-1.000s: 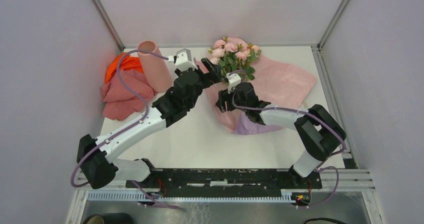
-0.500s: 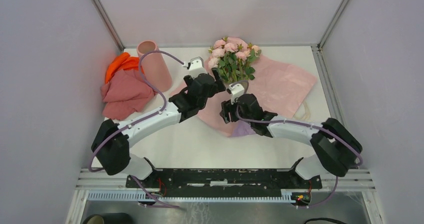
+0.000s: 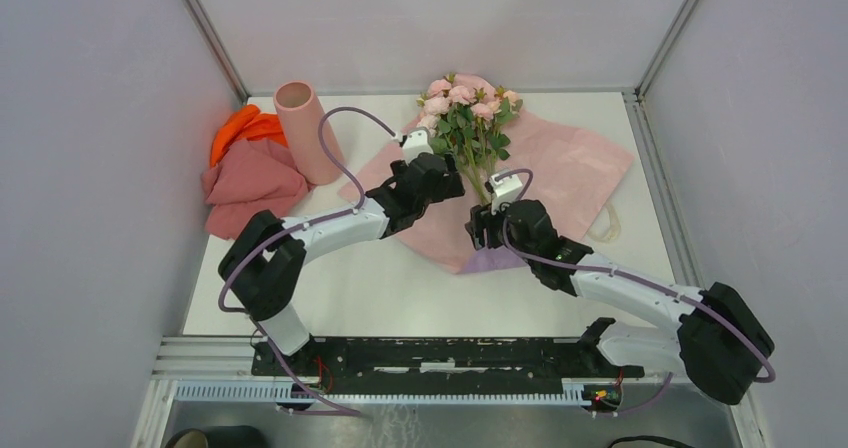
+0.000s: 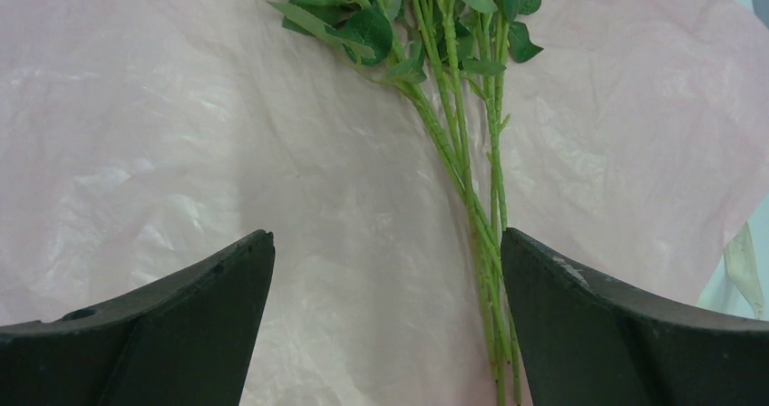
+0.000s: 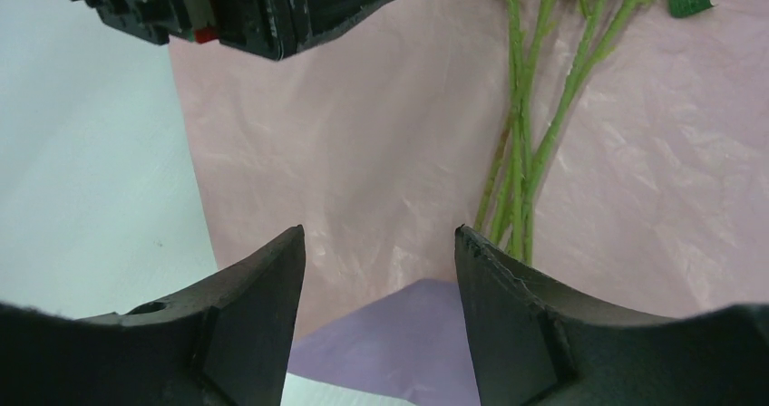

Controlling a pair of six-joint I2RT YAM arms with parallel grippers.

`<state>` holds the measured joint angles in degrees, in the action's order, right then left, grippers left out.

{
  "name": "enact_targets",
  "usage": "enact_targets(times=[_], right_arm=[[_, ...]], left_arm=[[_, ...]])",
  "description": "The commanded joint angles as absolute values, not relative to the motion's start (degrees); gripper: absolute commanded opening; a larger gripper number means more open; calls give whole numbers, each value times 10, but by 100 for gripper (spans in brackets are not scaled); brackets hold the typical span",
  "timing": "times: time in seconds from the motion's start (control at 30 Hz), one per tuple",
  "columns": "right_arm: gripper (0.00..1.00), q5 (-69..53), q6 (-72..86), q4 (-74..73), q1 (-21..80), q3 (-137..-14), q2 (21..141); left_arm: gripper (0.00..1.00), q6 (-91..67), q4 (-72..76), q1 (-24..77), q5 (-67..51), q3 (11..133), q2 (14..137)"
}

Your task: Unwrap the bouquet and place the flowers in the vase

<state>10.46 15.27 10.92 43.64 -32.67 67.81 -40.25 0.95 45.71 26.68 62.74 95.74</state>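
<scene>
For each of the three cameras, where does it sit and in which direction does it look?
Top external: above and behind the arms, looking down on table, vase and flowers; both arms show, bases at bottom.
Left wrist: on the left arm, looking down at green stems on the pink sheet; open left fingers show.
Right wrist: on the right arm, looking down at stem ends and lilac paper; right fingers and part of the left arm show.
Shared: both wrist views show the same stems and pink sheet.

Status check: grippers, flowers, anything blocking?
Left gripper open over stems, right gripper open beside them. Flowers loose on unfolded pink sheet; vase upright, left. Nothing blocking seen.
</scene>
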Motion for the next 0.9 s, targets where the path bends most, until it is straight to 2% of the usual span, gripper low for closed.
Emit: enact_targets(times=[0.0, 0.33, 0.57, 0.7, 0.87], right_arm=[[67, 116, 167, 88, 435, -308, 621], [67, 122, 195, 30, 436, -243, 513], [67, 121, 233, -29, 436, -165, 382], [67, 152, 235, -83, 436, -171, 314], [67, 216, 211, -139, 436, -238, 267]], left_arm=[[100, -409, 54, 456, 247, 642, 969], [100, -434, 85, 457, 175, 627, 1016], [100, -466, 116, 473, 108, 590, 1034], [100, -474, 116, 512, 94, 572, 1018], [100, -485, 114, 573, 65, 555, 1001]])
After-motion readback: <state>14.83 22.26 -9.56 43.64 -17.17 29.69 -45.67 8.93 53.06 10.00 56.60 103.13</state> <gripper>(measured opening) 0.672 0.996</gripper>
